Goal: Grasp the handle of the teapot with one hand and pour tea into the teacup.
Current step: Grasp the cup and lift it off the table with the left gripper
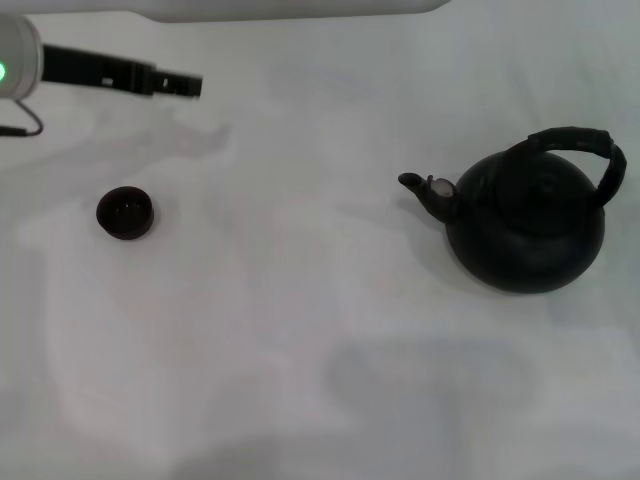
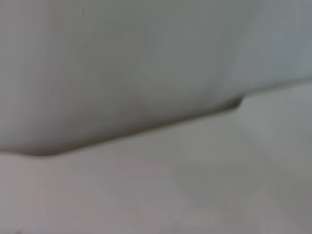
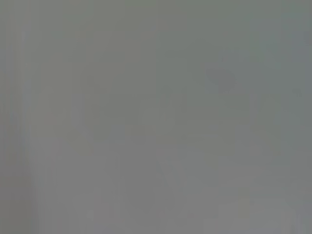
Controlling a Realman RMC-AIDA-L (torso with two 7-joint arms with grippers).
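Note:
In the head view the black teapot (image 1: 527, 228) stands upright on the white table at the right, its spout (image 1: 425, 191) pointing left. Its thick ribbed handle (image 1: 578, 146) arches over the top. The tiny black teacup (image 1: 125, 213) stands at the left, far from the pot. My left gripper (image 1: 188, 85) reaches in from the upper left, above and beyond the cup, holding nothing. My right gripper is out of view. The wrist views show only blank pale surface.
The white table (image 1: 300, 330) spreads between the cup and the pot. A pale wall edge (image 1: 300, 10) runs along the far side. A dark seam (image 2: 146, 129) crosses the left wrist view.

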